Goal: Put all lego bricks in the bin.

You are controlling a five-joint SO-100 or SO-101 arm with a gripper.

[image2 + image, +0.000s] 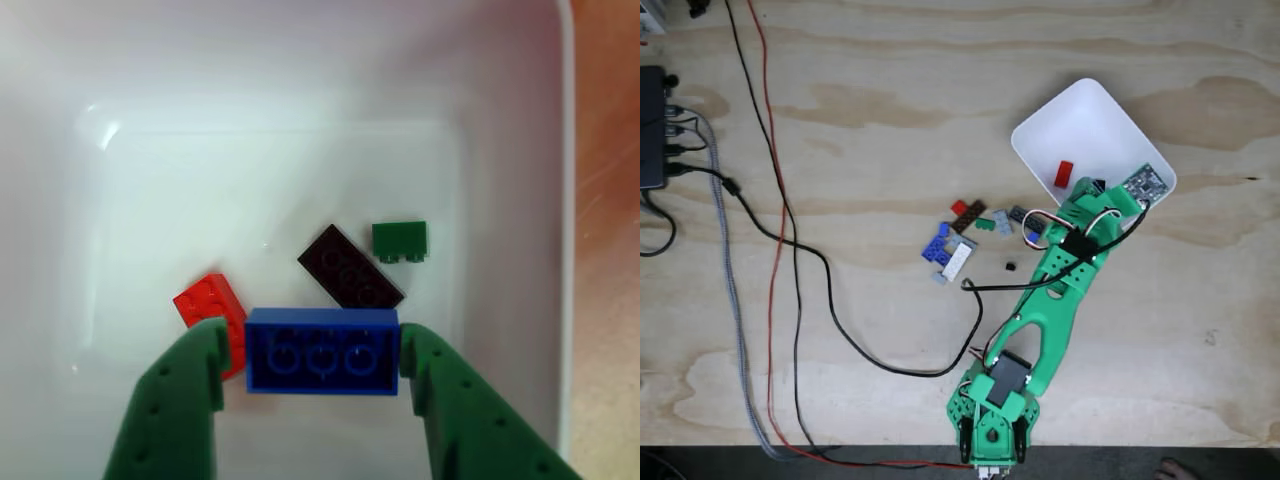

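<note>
Plywood table (890, 100), end effector (322, 360) clamping blue brick (322, 352) above white bin (300, 80)

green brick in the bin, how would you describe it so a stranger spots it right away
Look inside the white bin. Above the gripper, which holds a blue brick, lie a red brick and a dark brick. The green brick is the smallest, nearest the bin's right wall in the other view.

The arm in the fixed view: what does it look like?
The arm is green printed plastic with black motors. A black cable and red-and-white wires loop over it, and a small circuit board sits near the wrist. Its two fingers are green, flat and tapered.
</note>
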